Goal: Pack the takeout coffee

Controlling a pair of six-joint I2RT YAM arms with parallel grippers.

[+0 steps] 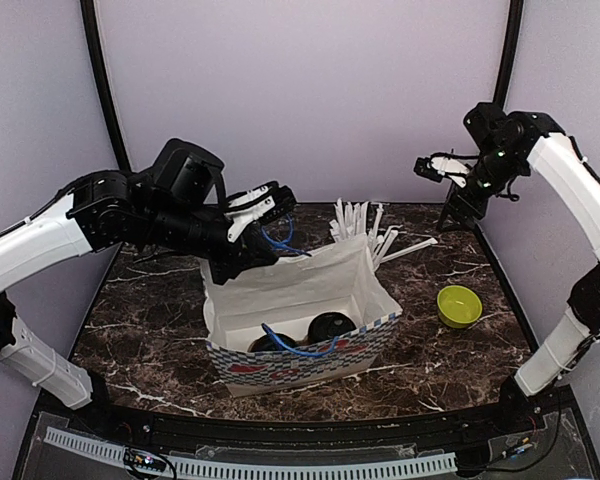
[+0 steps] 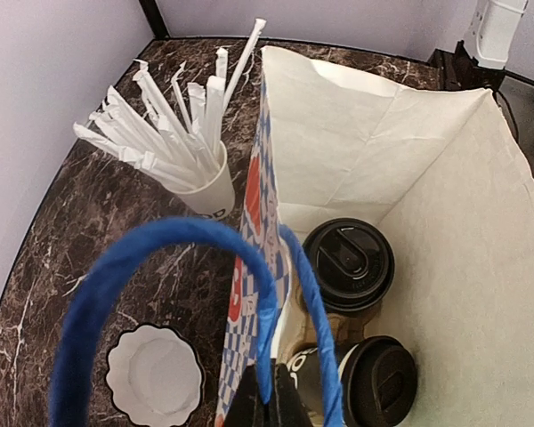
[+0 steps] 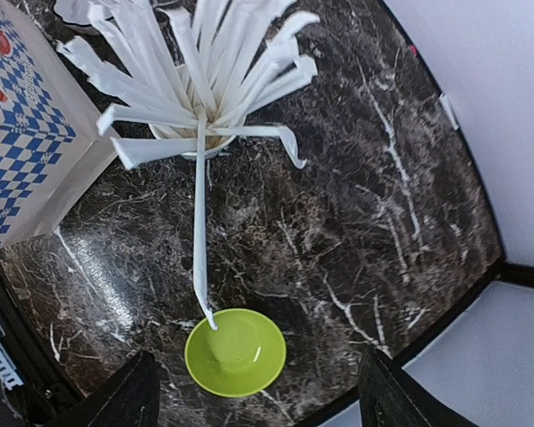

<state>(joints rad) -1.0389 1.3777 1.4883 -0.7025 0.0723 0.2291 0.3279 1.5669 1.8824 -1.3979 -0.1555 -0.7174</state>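
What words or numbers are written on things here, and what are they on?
No text here can be read.
Paper bag: red letters on the blue check pattern, too blurred and cut off to read.
White cup of straws: small dark print near its base, too small to read.
Nearer coffee cup: white mark on its side, mostly hidden.

The left hand [image 1: 275, 205] is pinched shut on an outstretched arm; the right hand [image 1: 426, 167] hangs high, fingers spread.

Even bright light, soft glare on marble table [image 3: 98, 285], near blue handle [image 2: 178, 233] out of focus
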